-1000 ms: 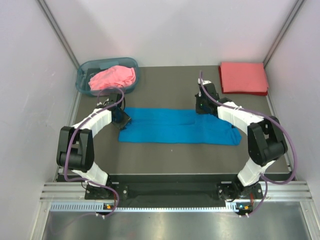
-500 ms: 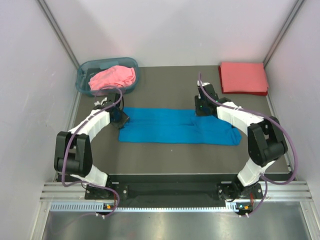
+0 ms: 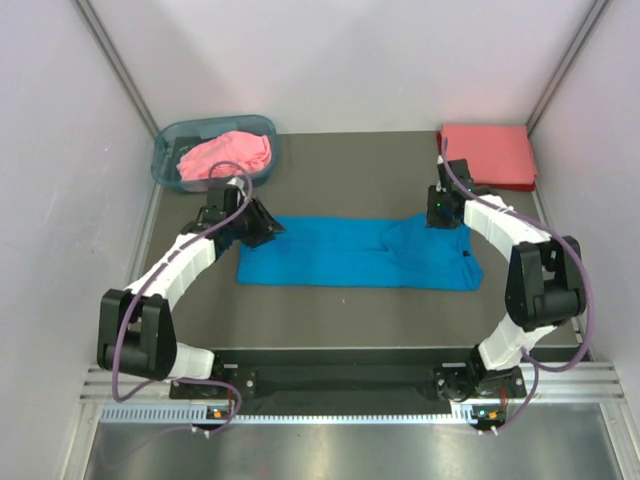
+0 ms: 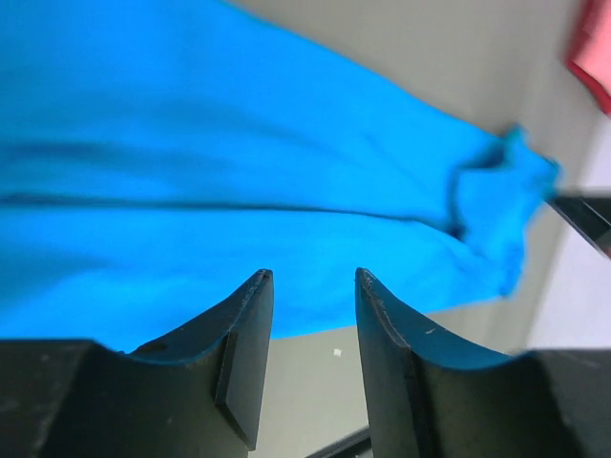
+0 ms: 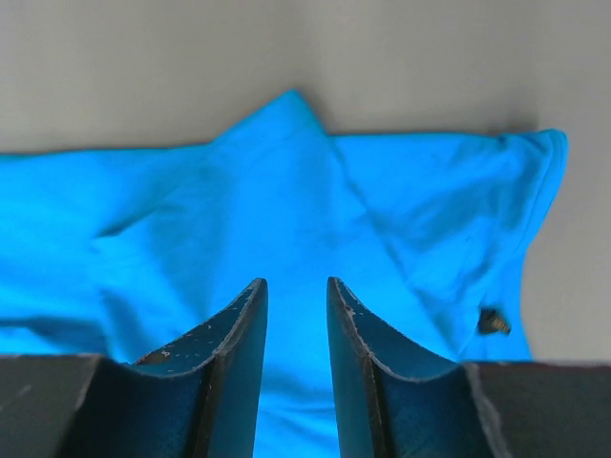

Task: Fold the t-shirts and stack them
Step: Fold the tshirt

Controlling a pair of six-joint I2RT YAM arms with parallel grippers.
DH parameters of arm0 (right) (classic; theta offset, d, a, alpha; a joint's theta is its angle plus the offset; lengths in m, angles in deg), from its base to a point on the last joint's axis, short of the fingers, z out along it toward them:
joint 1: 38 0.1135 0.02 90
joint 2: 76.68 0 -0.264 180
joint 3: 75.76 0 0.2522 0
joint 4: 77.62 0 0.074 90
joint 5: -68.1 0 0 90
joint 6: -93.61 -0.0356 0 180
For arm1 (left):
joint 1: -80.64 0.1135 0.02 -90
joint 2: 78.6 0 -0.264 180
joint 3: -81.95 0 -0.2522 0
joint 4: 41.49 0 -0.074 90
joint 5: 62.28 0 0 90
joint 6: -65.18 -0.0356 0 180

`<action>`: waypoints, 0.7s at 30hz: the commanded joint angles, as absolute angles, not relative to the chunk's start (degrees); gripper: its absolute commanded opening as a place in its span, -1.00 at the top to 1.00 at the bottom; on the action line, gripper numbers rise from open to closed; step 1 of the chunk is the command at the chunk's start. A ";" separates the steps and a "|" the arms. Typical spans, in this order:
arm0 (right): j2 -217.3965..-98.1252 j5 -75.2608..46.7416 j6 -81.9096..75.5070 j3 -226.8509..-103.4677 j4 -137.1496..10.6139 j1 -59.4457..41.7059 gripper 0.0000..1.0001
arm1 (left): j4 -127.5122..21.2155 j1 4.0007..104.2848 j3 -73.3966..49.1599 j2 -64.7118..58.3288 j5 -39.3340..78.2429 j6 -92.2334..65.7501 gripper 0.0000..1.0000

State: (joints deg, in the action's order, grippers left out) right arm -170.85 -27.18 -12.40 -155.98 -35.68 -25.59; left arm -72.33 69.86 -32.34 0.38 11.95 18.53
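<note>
Pale walls (image 3: 330, 60) enclose a dark table (image 3: 340, 320) on three sides.

Blue shirt (image 3: 350, 255): lies flat at mid-table as a long strip folded lengthwise, running left to right. A fold line runs along its length. The right end is bunched and wrinkled, with one corner peaking toward the far side.

Pink shirt (image 3: 225, 155): crumpled, unfolded, inside the basket (image 3: 165, 160) at the far left corner.

Red shirt (image 3: 487, 155): folded into a neat rectangle, flat at the far right corner, well apart from the blue shirt.

Left gripper (image 3: 262, 225): over the far left corner of the blue shirt, pointing along the strip. In the wrist view the left gripper (image 4: 310, 281) has its jaws clearly apart with nothing between them. Blue cloth fills the view beyond the fingers (image 4: 250, 324), and bare table shows in the gap. Contact between tips and cloth: cannot tell.

Right gripper (image 3: 440, 212): at the far edge of the strip's right end, just near of the red shirt. In the wrist view the right gripper (image 5: 294, 286) has its jaws a narrow gap apart, holding nothing. Blue cloth shows through the gap, so it sits above the wrinkled end. A small dark mark (image 5: 492, 322) sits on the cloth to the right of the fingers (image 5: 239, 334). Contact with cloth: cannot tell.
</note>
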 commanded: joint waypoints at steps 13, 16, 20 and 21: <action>-184.34 -8.72 -0.87 -164.58 -41.45 -35.97 0.31 | -49.83 69.04 -24.96 21.68 -9.88 17.89 0.12; -185.40 -7.66 0.10 -164.32 -42.33 -36.06 0.31 | -48.48 66.94 -22.77 22.83 -10.96 17.90 0.12; -186.19 -6.17 0.89 -163.44 -43.73 -36.06 0.37 | -50.06 60.70 -16.72 25.37 -9.38 16.67 0.12; -186.19 -6.08 0.98 -163.18 -43.91 -36.15 0.40 | -50.85 59.56 -15.66 26.86 -8.85 16.49 0.12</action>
State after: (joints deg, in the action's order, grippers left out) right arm -186.15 -8.75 -0.88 -162.10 -40.47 -35.93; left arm -54.91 63.67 -20.78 24.88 -7.46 17.79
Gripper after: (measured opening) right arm 0.311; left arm 0.438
